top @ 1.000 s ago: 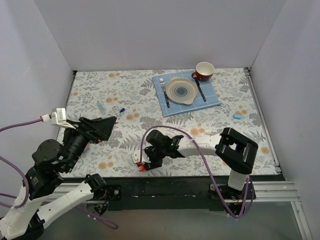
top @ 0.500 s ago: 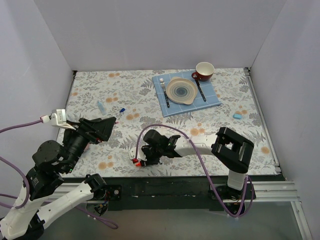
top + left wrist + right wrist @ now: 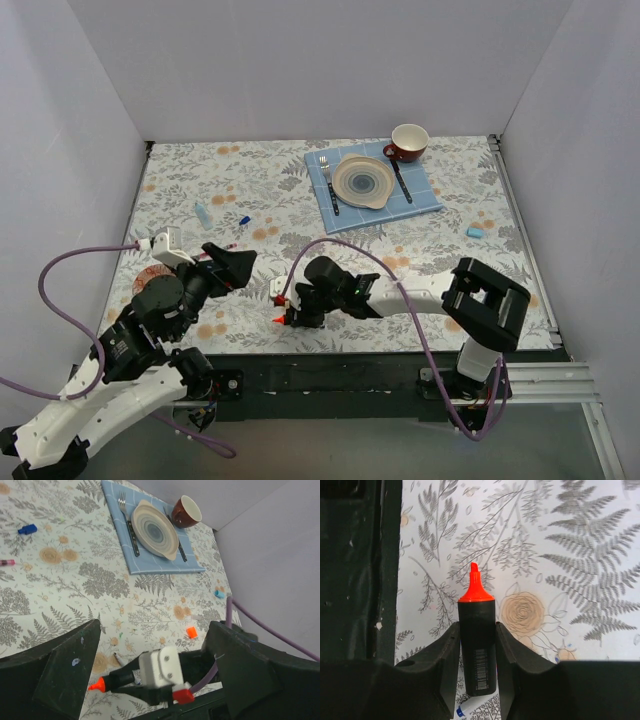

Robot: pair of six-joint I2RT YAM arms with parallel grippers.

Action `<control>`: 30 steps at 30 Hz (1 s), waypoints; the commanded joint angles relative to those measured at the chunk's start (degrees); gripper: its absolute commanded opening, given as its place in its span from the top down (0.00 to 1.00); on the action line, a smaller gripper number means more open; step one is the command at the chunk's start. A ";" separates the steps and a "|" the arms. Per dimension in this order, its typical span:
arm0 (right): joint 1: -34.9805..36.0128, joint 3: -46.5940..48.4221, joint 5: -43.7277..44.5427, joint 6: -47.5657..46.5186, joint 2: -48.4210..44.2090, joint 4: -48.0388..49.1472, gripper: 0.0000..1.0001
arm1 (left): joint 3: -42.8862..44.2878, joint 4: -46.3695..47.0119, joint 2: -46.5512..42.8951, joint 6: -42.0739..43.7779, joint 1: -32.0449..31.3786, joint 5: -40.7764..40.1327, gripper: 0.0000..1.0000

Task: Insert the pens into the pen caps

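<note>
My right gripper (image 3: 476, 630) is shut on the short black marker (image 3: 476, 650), whose orange end (image 3: 475, 586) points away from the wrist, just above the table. From above, that gripper (image 3: 289, 313) sits near the front edge, left of centre. Under the marker lies the white-grey pen with the blue end (image 3: 462, 711). My left gripper (image 3: 236, 266) stands open to the left of the held marker (image 3: 95, 684) and holds nothing. An orange cap (image 3: 191, 632) lies beyond the right arm. A light-blue marker (image 3: 202, 213), a blue cap (image 3: 244, 218) and a light-blue cap (image 3: 475, 232) lie further off.
A blue mat (image 3: 425, 197) at the back right carries a plate (image 3: 363, 182), a fork (image 3: 329, 183) and a knife (image 3: 401, 180). A red cup (image 3: 408, 143) stands behind it. White walls close in three sides. A purple cable (image 3: 400, 300) loops over the right arm.
My right gripper has closed on the black marker and shifted slightly away from the front edge. The left arm has come down and shifted slightly right.
</note>
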 commanded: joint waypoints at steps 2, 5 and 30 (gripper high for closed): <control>-3.84 -2.22 1.97 12.11 -7.59 8.96 0.99 | -4.73 1.54 -3.77 -8.83 -0.18 -0.35 0.11; -4.81 -6.09 6.43 14.92 -12.42 13.79 0.99 | -7.98 3.20 -3.25 -11.38 -0.18 2.03 0.12; -4.98 -10.49 18.32 26.88 -29.22 18.46 0.99 | -14.93 31.33 20.21 -7.25 -0.18 21.98 0.46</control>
